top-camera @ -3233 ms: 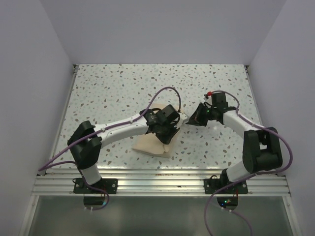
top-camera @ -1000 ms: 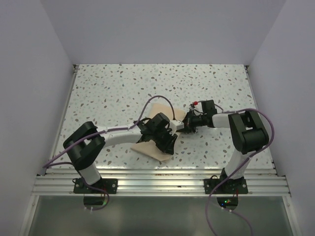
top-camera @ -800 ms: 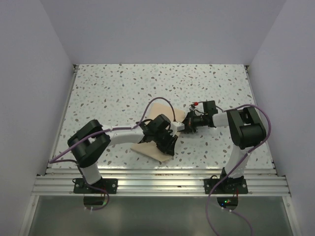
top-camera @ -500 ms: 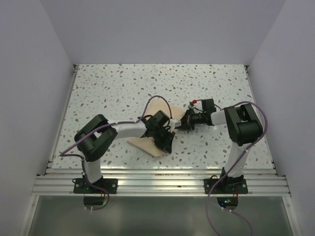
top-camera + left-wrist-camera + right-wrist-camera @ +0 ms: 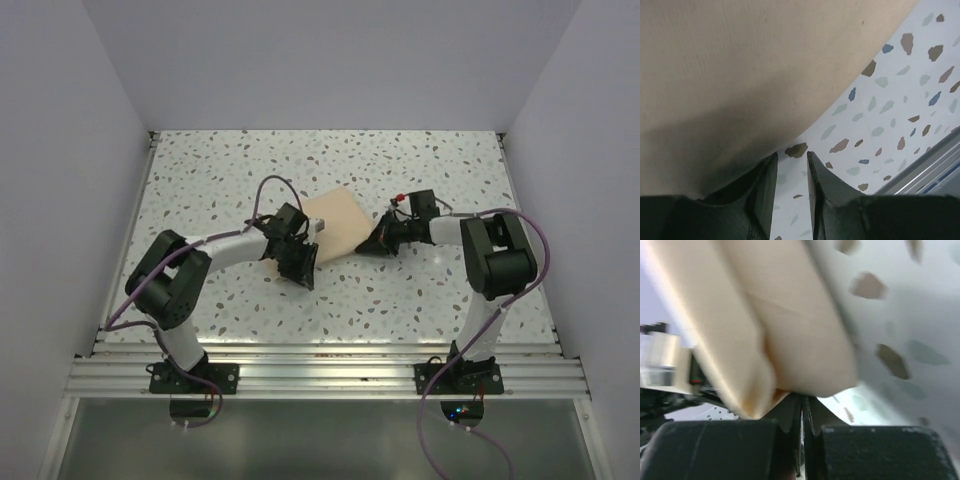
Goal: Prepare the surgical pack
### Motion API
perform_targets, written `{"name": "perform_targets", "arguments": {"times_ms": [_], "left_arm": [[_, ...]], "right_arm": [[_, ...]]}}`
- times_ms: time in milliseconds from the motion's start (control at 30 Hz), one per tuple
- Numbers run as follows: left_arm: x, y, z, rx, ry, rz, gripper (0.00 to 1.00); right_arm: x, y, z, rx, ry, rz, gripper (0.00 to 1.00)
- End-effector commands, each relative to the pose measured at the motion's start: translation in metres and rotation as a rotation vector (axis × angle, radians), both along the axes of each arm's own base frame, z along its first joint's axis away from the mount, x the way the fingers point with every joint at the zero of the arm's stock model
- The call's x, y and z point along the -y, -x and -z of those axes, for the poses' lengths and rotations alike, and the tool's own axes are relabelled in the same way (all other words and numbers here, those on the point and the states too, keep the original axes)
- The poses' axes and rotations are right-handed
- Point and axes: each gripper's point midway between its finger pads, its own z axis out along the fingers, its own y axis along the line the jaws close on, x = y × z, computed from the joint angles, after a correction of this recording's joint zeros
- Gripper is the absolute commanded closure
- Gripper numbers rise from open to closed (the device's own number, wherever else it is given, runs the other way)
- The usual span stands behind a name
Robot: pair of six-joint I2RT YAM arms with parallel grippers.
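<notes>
Right gripper point(image 5: 801, 401) is pinching a folded corner of the surgical pack point(image 5: 335, 222), jaws fully closed. Pack is sitting mid-way across the table point(image 5: 220, 170), between both arms. Left gripper point(image 5: 791, 156) is hovering at the pack's left edge, jaws narrowly parted, gripping nothing.

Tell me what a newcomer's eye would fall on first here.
A tan surgical pack lies in the middle of the speckled table, between the two arms. The right gripper has its fingers shut on the pack's corner. The left gripper stands slightly open beside the opposite edge, holding nothing.
</notes>
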Motion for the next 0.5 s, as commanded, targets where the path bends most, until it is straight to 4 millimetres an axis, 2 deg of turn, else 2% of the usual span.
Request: {"name": "perform_targets", "arguments": {"times_ms": [0, 100, 233, 333, 467], "left_arm": [[-0.029, 0.018, 0.004, -0.021, -0.106, 0.002, 0.65], [-0.012, 0.009, -0.039, 0.067, 0.021, 0.018, 0.64], [0.007, -0.011, -0.085, 0.163, 0.117, 0.033, 0.62], [0.007, -0.028, -0.093, 0.179, 0.14, 0.002, 0.63], [0.0, -0.043, -0.084, 0.151, 0.149, -0.062, 0.66]], "right_arm": [[0.0, -0.035, -0.061, 0.195, 0.024, -0.002, 1.0], [-0.004, -0.051, -0.089, 0.248, 0.011, -0.003, 1.0], [-0.008, -0.063, -0.11, 0.286, 0.014, 0.006, 1.0], [-0.013, -0.066, -0.112, 0.272, -0.014, 0.011, 1.0], [-0.017, -0.062, -0.111, 0.285, -0.03, 0.012, 1.0]]}}
